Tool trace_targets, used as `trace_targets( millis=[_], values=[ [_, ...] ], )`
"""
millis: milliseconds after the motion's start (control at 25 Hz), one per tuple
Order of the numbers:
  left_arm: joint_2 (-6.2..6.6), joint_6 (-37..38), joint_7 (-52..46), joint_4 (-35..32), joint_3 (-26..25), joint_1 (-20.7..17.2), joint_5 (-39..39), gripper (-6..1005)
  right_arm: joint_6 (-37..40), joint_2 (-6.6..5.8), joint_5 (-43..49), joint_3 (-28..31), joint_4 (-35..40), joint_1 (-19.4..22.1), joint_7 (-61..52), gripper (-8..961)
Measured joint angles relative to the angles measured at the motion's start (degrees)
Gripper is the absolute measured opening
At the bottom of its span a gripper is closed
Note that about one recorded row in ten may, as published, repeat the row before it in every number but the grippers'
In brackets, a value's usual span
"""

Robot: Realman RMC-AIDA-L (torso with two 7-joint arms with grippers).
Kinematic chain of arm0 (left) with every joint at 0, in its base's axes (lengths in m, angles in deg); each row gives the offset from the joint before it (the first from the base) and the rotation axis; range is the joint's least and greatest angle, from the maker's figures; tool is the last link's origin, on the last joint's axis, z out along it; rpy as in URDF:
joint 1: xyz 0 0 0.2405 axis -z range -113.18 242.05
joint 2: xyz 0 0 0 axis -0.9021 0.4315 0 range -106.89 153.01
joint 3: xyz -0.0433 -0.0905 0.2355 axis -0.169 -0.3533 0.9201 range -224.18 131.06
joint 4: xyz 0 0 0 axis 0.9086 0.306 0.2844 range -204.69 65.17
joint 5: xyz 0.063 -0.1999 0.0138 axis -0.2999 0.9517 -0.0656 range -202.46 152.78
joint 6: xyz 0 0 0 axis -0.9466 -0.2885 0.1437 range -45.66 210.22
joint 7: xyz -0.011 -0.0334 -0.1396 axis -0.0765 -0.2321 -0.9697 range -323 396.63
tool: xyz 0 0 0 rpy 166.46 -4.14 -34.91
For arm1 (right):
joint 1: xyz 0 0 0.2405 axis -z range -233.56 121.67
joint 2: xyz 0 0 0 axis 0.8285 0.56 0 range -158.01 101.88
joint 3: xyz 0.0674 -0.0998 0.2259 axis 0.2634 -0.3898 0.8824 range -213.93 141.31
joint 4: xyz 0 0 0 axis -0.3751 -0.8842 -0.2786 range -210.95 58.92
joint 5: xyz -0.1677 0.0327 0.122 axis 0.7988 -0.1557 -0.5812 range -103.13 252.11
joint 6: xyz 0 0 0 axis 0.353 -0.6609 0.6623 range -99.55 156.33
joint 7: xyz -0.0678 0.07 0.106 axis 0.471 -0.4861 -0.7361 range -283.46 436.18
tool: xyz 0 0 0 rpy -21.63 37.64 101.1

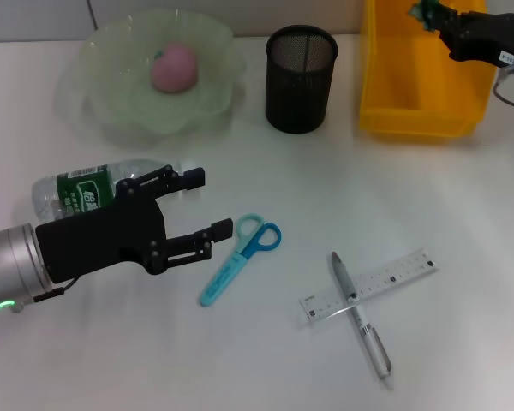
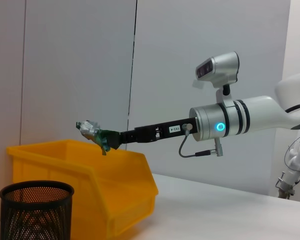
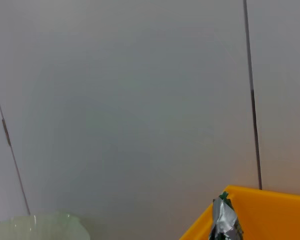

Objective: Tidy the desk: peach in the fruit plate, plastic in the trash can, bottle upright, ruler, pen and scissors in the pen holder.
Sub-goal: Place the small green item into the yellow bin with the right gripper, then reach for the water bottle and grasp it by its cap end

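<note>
A pink peach (image 1: 174, 67) lies in the pale green fruit plate (image 1: 103, 94) at the back left. My right gripper (image 1: 430, 14) is shut on a crumpled green and silver plastic wrapper (image 2: 94, 133) and holds it above the yellow bin (image 1: 415, 111); the wrapper also shows in the right wrist view (image 3: 225, 216). My left gripper (image 1: 212, 204) is open above the table, just right of the clear bottle (image 1: 77, 190), which lies on its side. Blue scissors (image 1: 240, 257), a silver pen (image 1: 360, 315) and a clear ruler (image 1: 394, 276) lie on the table. The pen crosses the ruler.
A black mesh pen holder (image 1: 300, 77) stands at the back middle, between the plate and the bin. It also shows in the left wrist view (image 2: 36, 210), next to the yellow bin (image 2: 120, 195).
</note>
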Motion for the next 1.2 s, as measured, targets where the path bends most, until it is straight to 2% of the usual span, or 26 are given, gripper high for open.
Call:
trace_targets(
  millis=[200,400,840,1040,1200],
  values=[
    [-0.08,0.0,0.0,0.0,0.0,0.0,0.1,669,-0.2,-0.05,0.0,-0.1,0.0,-0.1,-0.8,72],
    [-0.09,0.0,0.0,0.0,0.0,0.1,0.3,668,-0.2,-0.05,0.0,0.0,0.0,-0.1,-1.3,279],
    [-0.09,0.0,0.0,0.0,-0.1,0.3,0.4,665,-0.6,-0.01,-0.2,0.3,0.3,-0.1,-1.5,513],
    [-0.06,0.0,-0.1,0.0,-0.2,0.4,0.4,664,-0.2,-0.04,-4.1,0.3,0.4,0.4,-1.5,667],
    [0.0,-0.1,-0.6,0.0,-0.5,0.4,0.4,663,4.6,-0.35,-8.6,0.3,0.5,2.4,-1.5,683]
  ],
)
